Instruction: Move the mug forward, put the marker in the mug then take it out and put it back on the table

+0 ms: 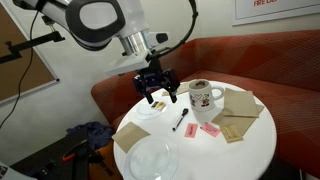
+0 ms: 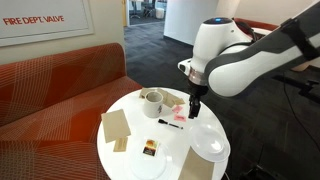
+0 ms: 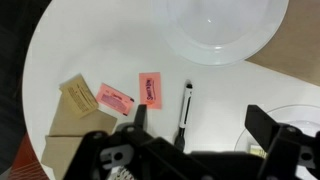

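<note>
The white mug with a dark and red print stands upright on the round white table; it also shows in an exterior view. It is mostly out of the wrist view. The black marker lies flat on the table in front of the mug. In the wrist view the marker lies between my fingers, nearer one of them. My gripper hangs open and empty above the table, beside the mug and apart from it. The gripper also shows in the wrist view and an exterior view.
Two pink packets and a tan packet lie near the marker. A large white plate and a small plate sit on the table. Brown napkins lie around the mug. A red couch curves behind the table.
</note>
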### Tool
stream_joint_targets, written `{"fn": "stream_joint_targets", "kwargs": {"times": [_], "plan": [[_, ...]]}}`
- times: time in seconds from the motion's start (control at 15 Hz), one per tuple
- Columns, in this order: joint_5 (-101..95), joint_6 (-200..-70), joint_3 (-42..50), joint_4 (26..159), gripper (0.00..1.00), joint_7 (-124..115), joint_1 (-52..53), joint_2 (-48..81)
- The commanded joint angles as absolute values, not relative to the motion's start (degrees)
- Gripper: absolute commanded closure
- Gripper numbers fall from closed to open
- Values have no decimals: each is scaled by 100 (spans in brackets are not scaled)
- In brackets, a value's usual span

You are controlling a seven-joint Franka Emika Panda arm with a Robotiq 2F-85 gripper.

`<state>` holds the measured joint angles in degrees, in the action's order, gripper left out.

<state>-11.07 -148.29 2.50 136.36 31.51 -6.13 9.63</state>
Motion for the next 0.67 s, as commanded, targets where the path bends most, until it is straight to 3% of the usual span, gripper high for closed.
{"fn": "stream_joint_targets", "kwargs": {"times": [0.0,0.6], "plan": [[-1089,-15365,195,13629,0,3098,-622,1279],[-1317,-16078,187,13241,0,2416,-408,2263]]}}
